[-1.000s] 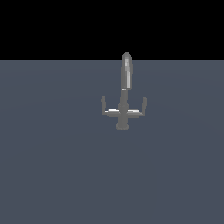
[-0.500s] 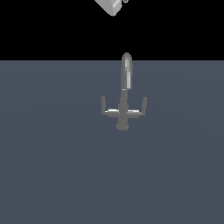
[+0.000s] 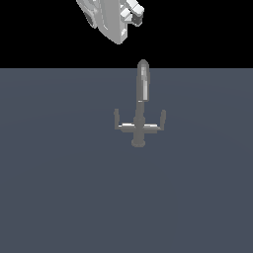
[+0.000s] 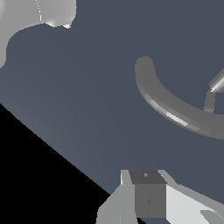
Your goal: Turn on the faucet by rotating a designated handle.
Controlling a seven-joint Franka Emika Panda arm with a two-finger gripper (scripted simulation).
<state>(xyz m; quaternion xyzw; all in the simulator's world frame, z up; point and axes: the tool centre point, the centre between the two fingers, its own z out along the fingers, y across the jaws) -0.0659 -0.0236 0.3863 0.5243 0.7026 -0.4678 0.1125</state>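
The faucet [image 3: 142, 89] stands on the grey floor in the middle of the exterior view, with a tall rounded spout, a round base and a crossbar of two levers. The handle [image 3: 118, 123] is the lever on the exterior view's left, with a slim straight upturned tip. The twin lever [image 3: 161, 120] on the right has a thicker, outward-leaning tip. My gripper [image 3: 132, 17] hangs high above the faucet, to its upper left, touching nothing. In the wrist view I see the curved spout [image 4: 175, 111] and one fingertip [image 4: 148, 197]; the jaw gap is not visible.
The flat grey floor [image 3: 59, 188] spreads all round the faucet, under a black background. No other object shows in either view.
My arm has come into the exterior view from the top edge and moved lower toward the faucet. The faucet and its levers have not moved.
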